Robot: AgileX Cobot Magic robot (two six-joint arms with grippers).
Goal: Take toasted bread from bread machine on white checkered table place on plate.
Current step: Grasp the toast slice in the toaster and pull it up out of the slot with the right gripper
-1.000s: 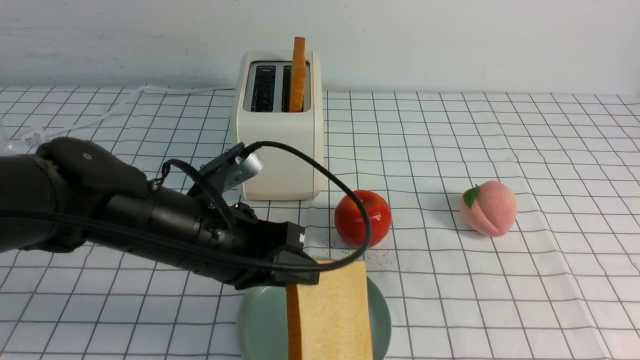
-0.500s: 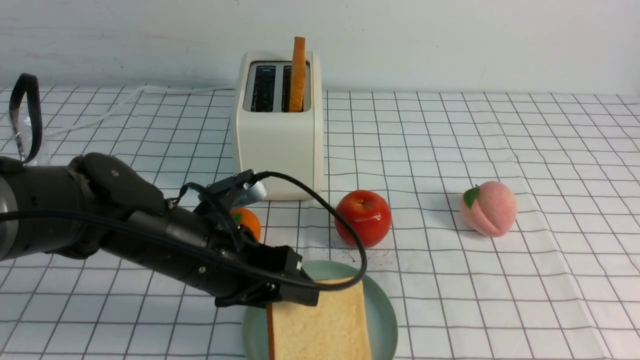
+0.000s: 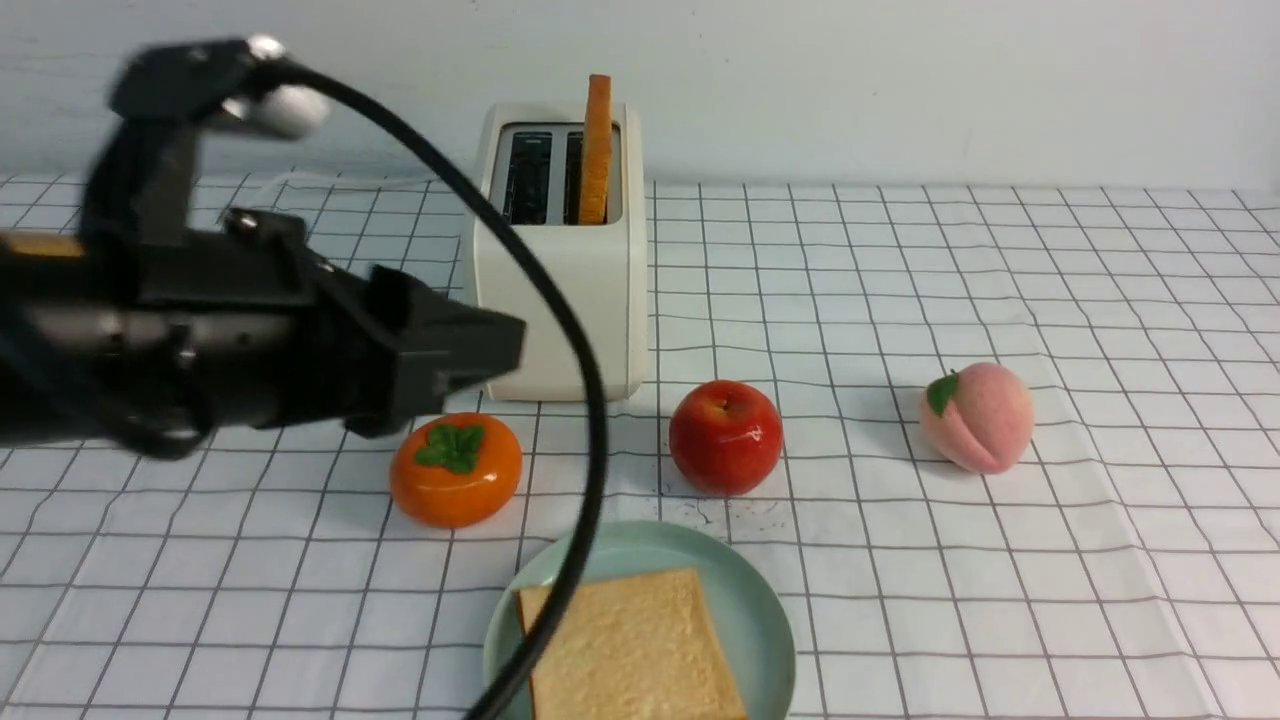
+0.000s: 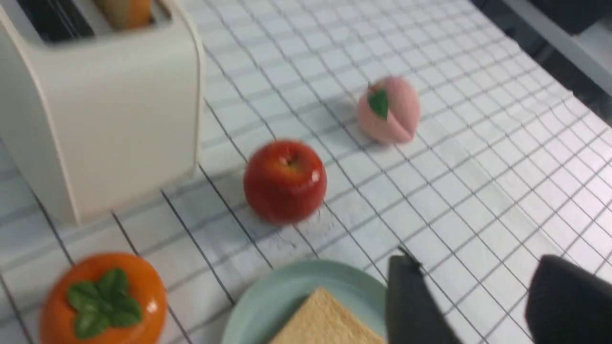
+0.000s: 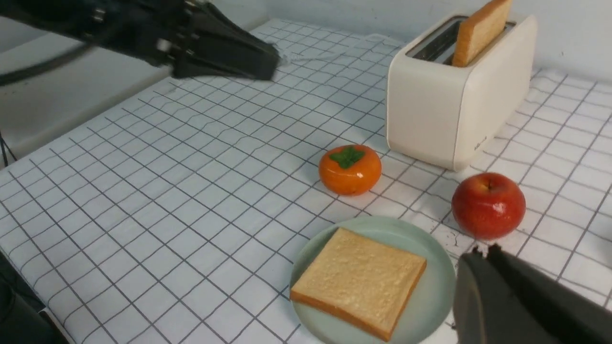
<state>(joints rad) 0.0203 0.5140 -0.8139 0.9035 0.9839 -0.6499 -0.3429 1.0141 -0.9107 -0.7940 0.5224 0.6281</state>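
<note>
The left end effector (image 4: 483, 306) hangs in the air over the left of the surface (image 3: 1000, 250), its fingers (image 4: 411, 306) spread wide apart with nothing between them, its black cable (image 3: 590, 400) looping down in front. The right end effector (image 5: 483, 258) shows only in its own wrist view, jaws seemingly pressed together and empty, high above the surface. One slice of toasted bread (image 3: 630, 645) lies flat on a plate. Beyond it sit an orange persimmon (image 3: 455, 485), a red apple (image 3: 725, 435) and, farther right, a peach (image 3: 975, 415). Behind them stands the bread machine (image 3: 560, 300), a second slice (image 3: 597, 150) upright in its right slot.
</note>
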